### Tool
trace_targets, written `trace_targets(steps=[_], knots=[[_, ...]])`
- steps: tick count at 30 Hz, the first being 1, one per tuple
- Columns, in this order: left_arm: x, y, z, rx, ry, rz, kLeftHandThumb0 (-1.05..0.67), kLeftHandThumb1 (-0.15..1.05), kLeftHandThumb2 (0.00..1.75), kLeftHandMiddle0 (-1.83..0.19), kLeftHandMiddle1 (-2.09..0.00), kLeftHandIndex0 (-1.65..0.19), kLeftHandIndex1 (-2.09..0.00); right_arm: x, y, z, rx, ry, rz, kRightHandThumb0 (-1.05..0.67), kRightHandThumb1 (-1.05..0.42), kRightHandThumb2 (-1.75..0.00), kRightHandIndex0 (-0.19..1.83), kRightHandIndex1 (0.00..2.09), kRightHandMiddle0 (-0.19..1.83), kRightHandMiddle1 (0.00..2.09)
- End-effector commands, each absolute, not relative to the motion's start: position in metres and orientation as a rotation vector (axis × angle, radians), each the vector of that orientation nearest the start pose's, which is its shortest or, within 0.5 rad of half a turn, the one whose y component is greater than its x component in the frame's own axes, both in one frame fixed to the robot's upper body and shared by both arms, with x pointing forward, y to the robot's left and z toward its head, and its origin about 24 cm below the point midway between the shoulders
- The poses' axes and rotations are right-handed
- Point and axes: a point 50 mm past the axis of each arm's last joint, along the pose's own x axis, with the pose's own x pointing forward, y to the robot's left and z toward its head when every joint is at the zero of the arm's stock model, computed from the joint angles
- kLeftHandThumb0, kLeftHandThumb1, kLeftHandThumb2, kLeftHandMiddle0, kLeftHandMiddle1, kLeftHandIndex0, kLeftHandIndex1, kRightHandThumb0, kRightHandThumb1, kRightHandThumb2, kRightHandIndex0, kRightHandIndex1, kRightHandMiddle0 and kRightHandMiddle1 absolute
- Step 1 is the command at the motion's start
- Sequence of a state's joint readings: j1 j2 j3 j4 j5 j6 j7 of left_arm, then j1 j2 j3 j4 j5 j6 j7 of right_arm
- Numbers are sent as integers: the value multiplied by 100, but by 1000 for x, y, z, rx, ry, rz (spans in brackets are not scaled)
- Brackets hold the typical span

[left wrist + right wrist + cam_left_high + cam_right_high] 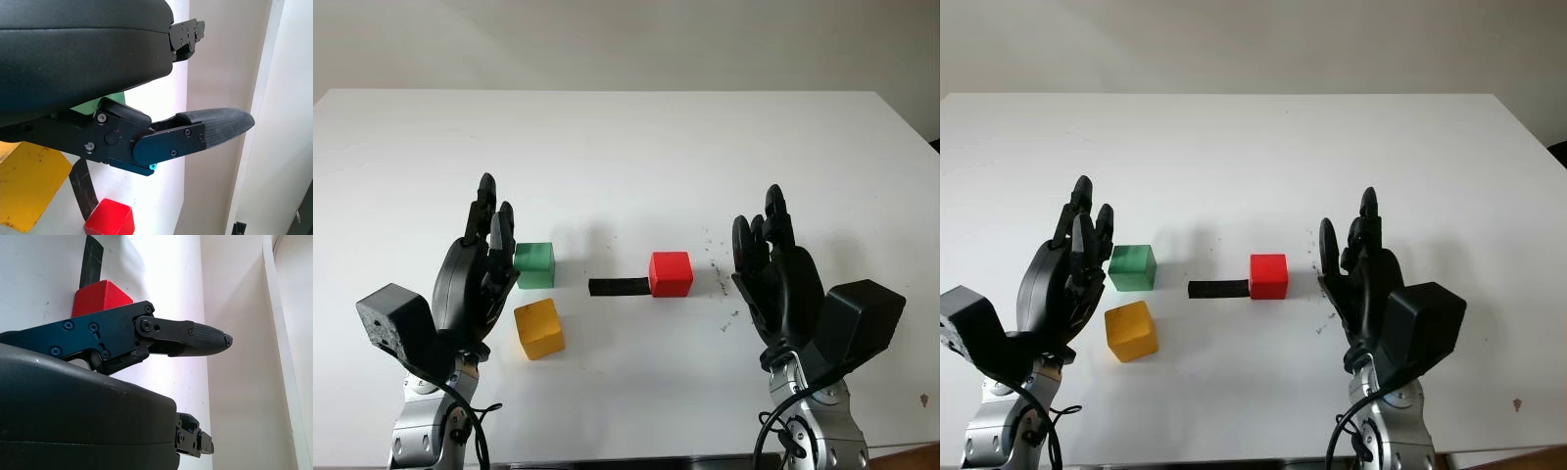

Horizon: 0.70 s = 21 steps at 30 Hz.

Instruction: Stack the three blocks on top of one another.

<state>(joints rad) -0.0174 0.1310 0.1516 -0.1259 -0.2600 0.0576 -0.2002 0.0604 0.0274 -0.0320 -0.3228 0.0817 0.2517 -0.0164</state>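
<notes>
We see three blocks lying apart on the white table (626, 147), none stacked: the green block (535, 264) and the yellow block (539, 328) near each other, and the red block (671, 274) further right, touching a strip of black tape (618, 288). Our left hand (480, 269) is open just beside the green and yellow blocks, holding nothing. Our right hand (778, 279) is open too (also holding nothing), to the right of the red block.
</notes>
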Motion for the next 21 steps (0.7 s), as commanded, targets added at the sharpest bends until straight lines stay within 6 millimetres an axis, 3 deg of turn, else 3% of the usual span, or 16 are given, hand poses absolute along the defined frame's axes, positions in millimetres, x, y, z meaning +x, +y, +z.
trace_targets(steps=[1, 11, 13, 17, 21], knots=[[253, 195, 80, -108, -139, -91, -77, 105, 64, 18, -5, 19, -1, 241, -156, 83, 98, -40, -43, -60, -105, -47, -19, 4, -15, 6], [259, 195, 80, -101, -141, -89, -77, 105, 63, 18, -5, 19, -3, 247, -158, 85, 45, -35, -23, -62, -105, -45, -18, 4, -14, 6], [260, 197, 81, -86, -147, -86, -78, 105, 63, 18, -6, 19, -3, 250, -164, 89, -38, -70, -13, -63, -105, -41, -16, 6, -13, 7], [263, 201, 84, -83, -173, -93, -77, 105, 60, 18, -5, 19, -4, 258, -177, 106, -185, -141, 21, -62, -101, -12, -11, 7, -4, 9], [266, 204, 87, -84, -196, -95, -76, 105, 59, 18, -5, 19, -5, 265, -189, 134, -512, -193, 95, -67, -92, -4, -6, 9, 12, 16]])
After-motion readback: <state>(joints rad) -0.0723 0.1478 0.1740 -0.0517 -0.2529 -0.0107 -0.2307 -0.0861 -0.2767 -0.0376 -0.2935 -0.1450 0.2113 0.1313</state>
